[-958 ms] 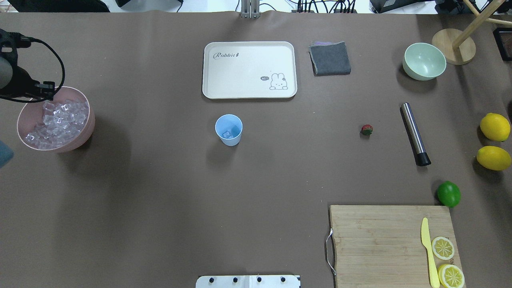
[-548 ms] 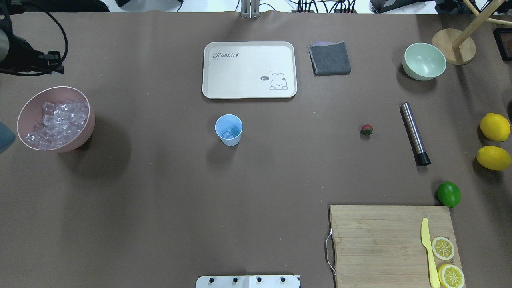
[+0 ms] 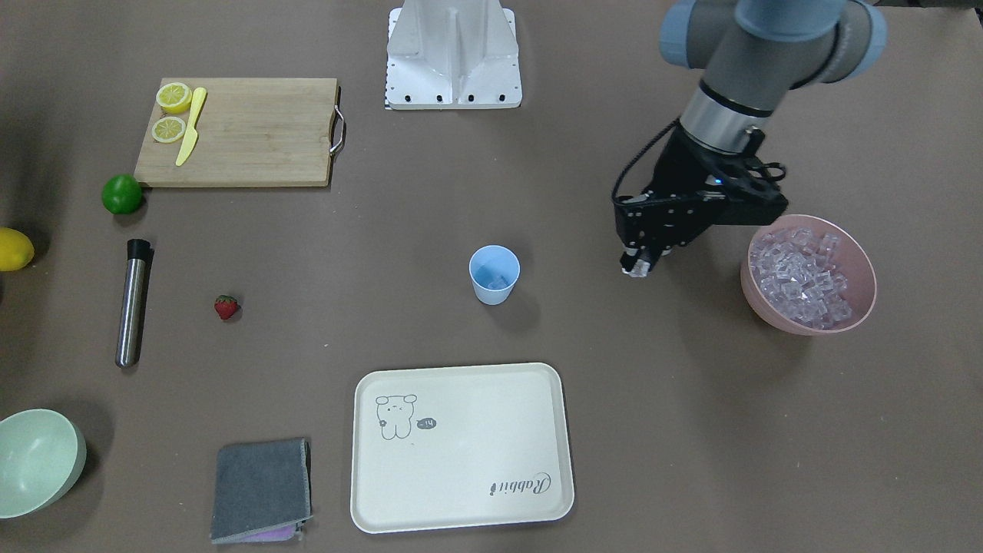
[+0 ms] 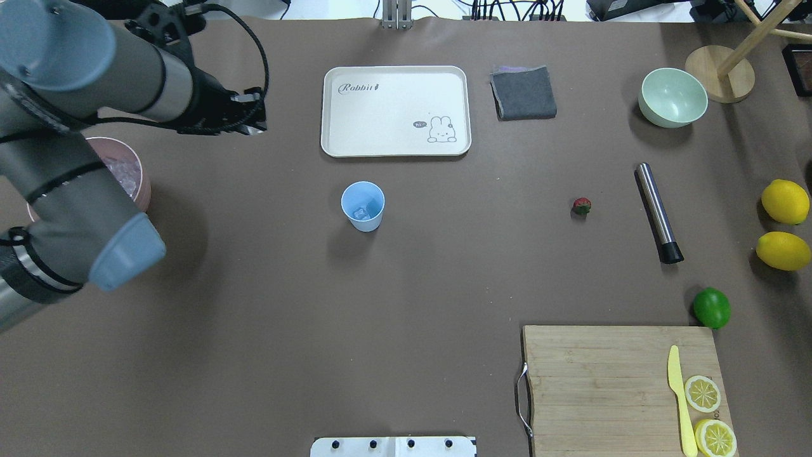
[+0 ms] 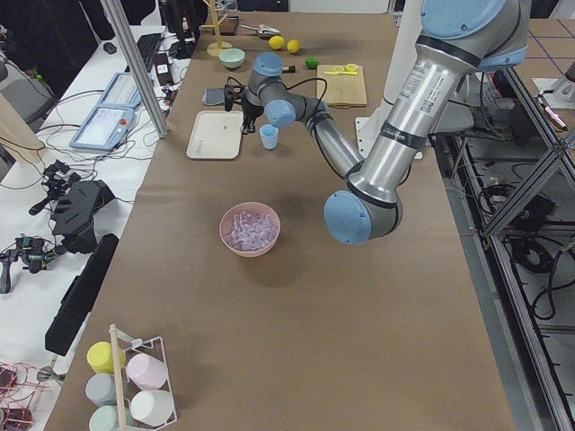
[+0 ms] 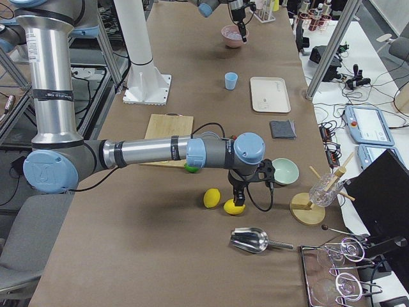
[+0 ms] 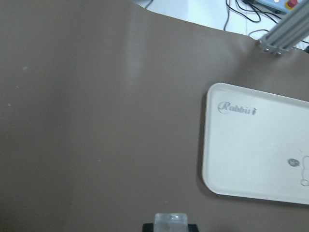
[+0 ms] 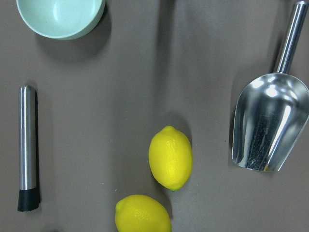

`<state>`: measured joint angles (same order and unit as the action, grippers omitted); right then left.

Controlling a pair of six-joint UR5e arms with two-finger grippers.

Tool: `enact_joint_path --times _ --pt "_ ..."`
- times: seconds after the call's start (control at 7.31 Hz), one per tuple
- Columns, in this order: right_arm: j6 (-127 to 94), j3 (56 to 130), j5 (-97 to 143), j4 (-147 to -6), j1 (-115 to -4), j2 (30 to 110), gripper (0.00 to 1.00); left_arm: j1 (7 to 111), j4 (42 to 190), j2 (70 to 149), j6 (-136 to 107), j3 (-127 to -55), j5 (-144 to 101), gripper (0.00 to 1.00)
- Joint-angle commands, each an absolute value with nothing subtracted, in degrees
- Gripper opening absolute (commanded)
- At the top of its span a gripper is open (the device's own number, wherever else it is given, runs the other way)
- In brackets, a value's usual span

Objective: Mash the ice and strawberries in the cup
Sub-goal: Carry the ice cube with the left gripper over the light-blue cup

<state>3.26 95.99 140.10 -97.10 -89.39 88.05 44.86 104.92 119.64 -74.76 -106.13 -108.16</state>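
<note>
Toward the table's right end, the right gripper (image 6: pixel 238 192) hangs over the lemons (image 8: pixel 170 157). Only the right-side camera catches it, so I cannot tell whether its fingers are apart.

Mid-table, the cup (image 4: pixel 363 206) stands upright with one cube inside. The strawberry (image 4: pixel 582 205) lies on the table at its 3 o'clock, well apart.

Now the change: the left gripper (image 3: pixel 636 267), over the pink bowl (image 3: pixel 862 269) a second ago, has lifted and swung to the cup's 10 o'clock, short of the tray (image 4: pixel 393 108). Overhead hides its tips, but the front and wrist cameras show them clamped on an ice cube (image 7: pixel 170 218). A second cube looks bound for the cup, with mashing some way off.
</note>
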Motion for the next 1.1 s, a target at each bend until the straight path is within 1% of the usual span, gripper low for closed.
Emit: enact_joint_path --times 0.0,0.14,0.41,0.96 --pt "3.3 96.0 140.1 -97.1 -89.4 88.3 1.0 35.2 105.2 124.4 -77.3 -103.1 -99.9 0.0" --pt "3.3 96.1 140.1 -97.1 -89.4 88.5 1.0 32.9 107.4 124.9 -77.3 -101.3 -97.0 0.0" --pt "3.3 96.1 140.0 -97.0 -89.4 88.6 1.0 31.7 112.0 125.2 -77.2 -96.6 -95.1 0.0" --pt "3.3 96.0 140.0 -97.1 -89.5 88.6 1.0 30.6 111.9 126.3 -77.3 -95.5 -94.8 0.0"
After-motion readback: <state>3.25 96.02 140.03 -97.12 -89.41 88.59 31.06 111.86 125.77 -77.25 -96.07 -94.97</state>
